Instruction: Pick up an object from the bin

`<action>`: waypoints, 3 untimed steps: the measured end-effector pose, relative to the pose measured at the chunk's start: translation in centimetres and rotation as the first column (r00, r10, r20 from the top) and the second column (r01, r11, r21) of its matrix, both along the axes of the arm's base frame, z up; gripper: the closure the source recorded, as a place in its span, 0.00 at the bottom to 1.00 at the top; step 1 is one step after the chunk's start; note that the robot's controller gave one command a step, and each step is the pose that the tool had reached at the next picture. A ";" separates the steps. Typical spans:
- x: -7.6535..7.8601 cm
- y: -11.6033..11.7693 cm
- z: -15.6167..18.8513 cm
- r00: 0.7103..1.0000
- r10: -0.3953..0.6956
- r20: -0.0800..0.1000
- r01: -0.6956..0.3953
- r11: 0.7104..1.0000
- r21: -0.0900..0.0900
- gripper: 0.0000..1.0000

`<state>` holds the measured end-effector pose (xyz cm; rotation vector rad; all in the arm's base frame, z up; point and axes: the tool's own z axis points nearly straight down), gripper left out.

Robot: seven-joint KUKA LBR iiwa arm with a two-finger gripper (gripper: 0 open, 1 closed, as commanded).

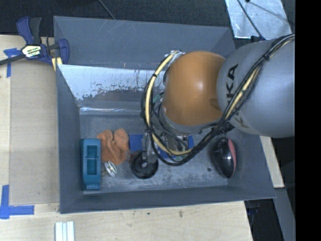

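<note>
Near bin front edge: gripper low over round black thing, grasp step I reckon; can't tell open or clamped; next: close, lift

Log: you had bare floor along the front wall, between the black disc and the black-red mouse, plus a strip at the back-left behind the cloth. The left end was crowded: teal block by the left wall, with the cloth, a metal piece and the disc packed close together. The arm overhung the middle.
</note>
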<state>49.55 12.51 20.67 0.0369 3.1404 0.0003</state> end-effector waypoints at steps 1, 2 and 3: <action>0.3 -1.0 0.7 1.000 0.005 -0.001 -0.005 1.000 -0.001 0.00; 0.3 -1.0 0.7 1.000 0.006 0.000 -0.006 1.000 0.000 0.00; 0.3 -0.4 -0.8 1.000 0.000 0.015 0.000 1.000 0.002 0.00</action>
